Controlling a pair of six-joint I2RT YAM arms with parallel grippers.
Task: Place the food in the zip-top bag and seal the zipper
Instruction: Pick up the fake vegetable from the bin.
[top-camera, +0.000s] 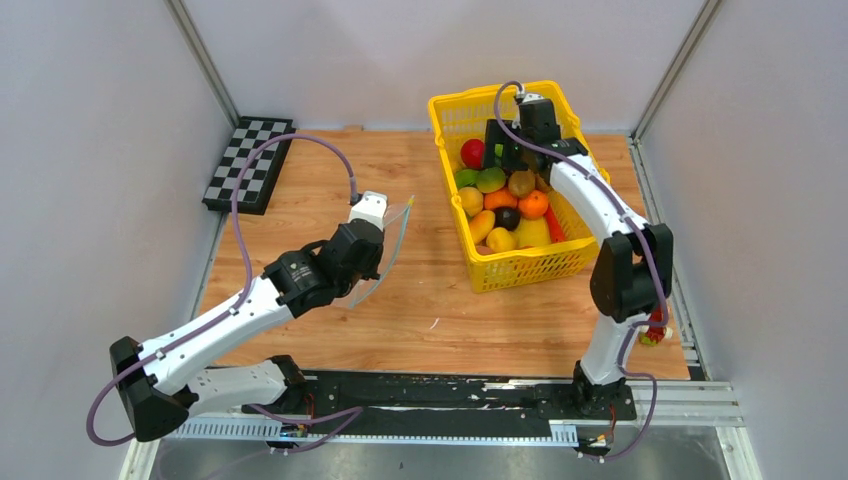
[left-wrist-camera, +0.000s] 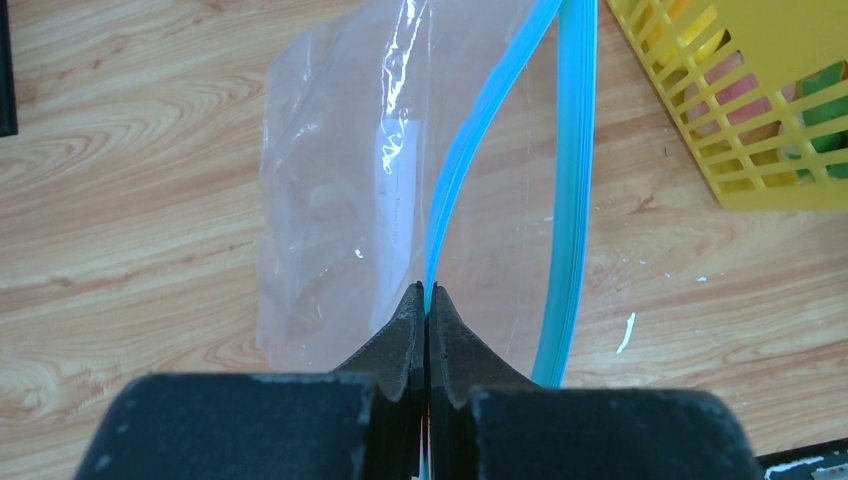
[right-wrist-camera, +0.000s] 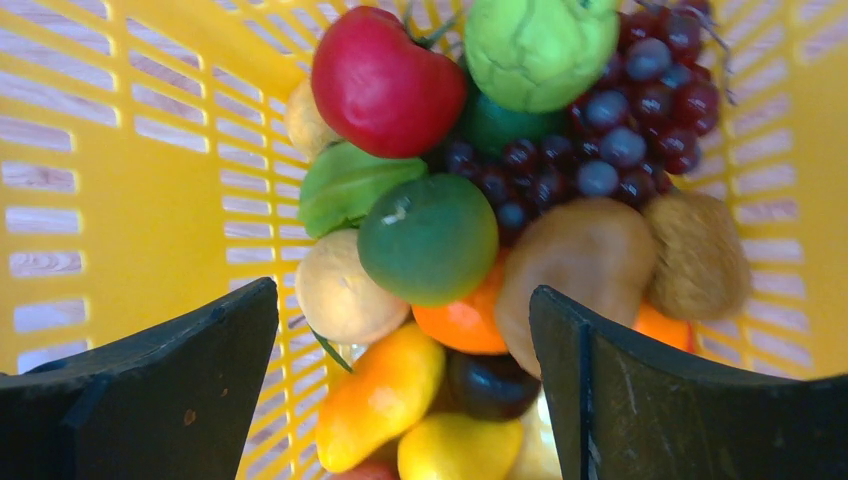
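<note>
Over the yellow basket (top-camera: 445, 110) the right hand (right-wrist-camera: 402, 295) hangs wide; the left hand (left-wrist-camera: 427, 292) pinches the zipper (left-wrist-camera: 460, 160) of the zip-top bag (left-wrist-camera: 320, 200).

The left pincer (left-wrist-camera: 427, 296) is pinching one lip of the teal-blue zipper (left-wrist-camera: 462, 160), its two black fingers (left-wrist-camera: 398, 345) pressing together with only the thin strip between them. The other lip is bowing away to the right, so the mouth of the clear zip-top bag (left-wrist-camera: 330, 200) is gaping. Its crinkly film is spreading leftward above the wooden desk (left-wrist-camera: 120, 200). A yellow mesh basket (left-wrist-camera: 745, 185) is occupying the upper right corner, with green and pinkish shapes showing through its slots.
</note>
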